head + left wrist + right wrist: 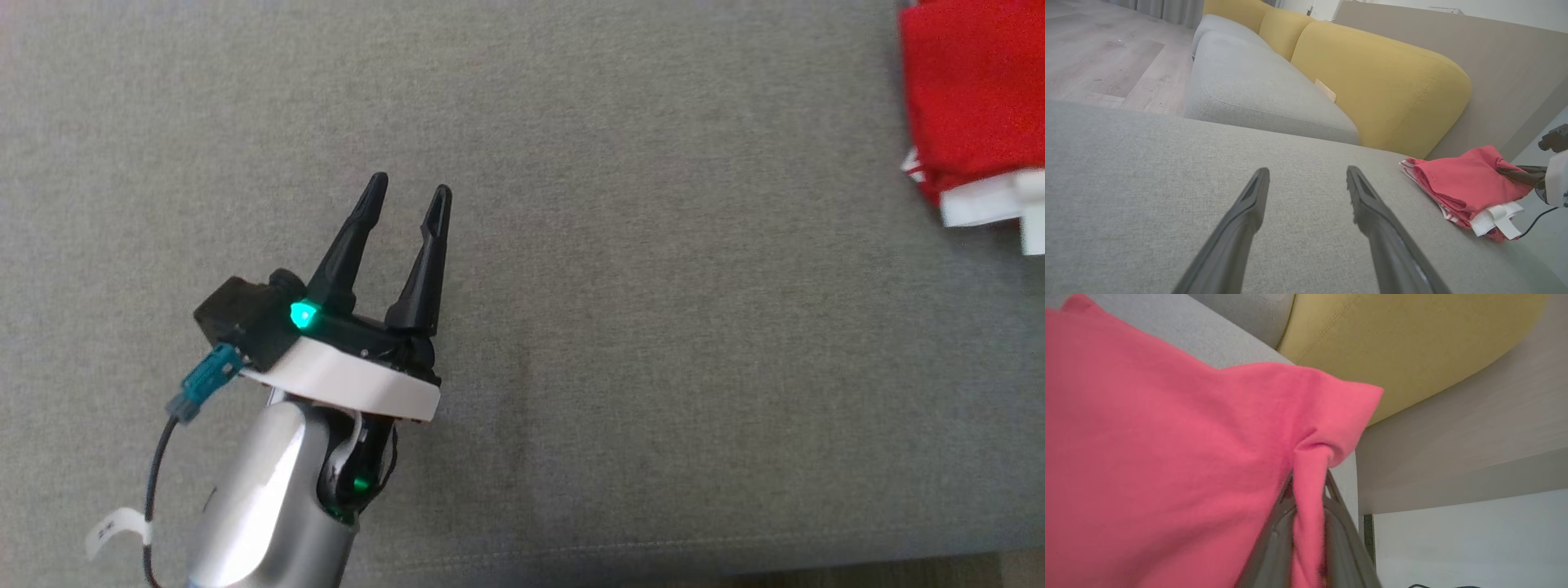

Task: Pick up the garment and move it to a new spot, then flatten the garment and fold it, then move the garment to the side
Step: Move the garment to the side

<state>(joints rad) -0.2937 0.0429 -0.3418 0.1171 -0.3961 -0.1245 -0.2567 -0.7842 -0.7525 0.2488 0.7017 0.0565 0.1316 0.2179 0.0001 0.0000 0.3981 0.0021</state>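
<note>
Head view: left gripper [410,183] hovers over the bare grey seat cushion [620,269], left of centre, fingers spread apart with nothing between them. Green light [302,314] lit at its base, teal cable plug [200,384] on its left side. The red garment [971,90] sits at the far right edge of this view, on the cushion, well apart from the left gripper. White fabric [980,206] sticks out from under its near edge.

Left wrist view adds the surroundings. Same spread fingers of the left gripper [1307,168] over the grey cushion [1147,163]. The garment [1461,179] is a folded stack at the cushion's right end, red on top, with white strips [1496,216] hanging out of the near side. The right gripper [1500,171] comes in from the right, and its dark fingers touch the garment's top layer. Behind are a second grey seat [1257,90], a yellow backrest [1384,85], a beige panel [1453,45] and wood floor [1094,61] to the far left.

Right wrist view gives the grip up close. The right gripper [1308,479] is clamped on a pinched ridge of the garment [1167,457], and the red cloth runs down between the two fingers. The top layer is pulled up into a small peak at the pinch. The yellow backrest [1412,347] is beyond it.
</note>
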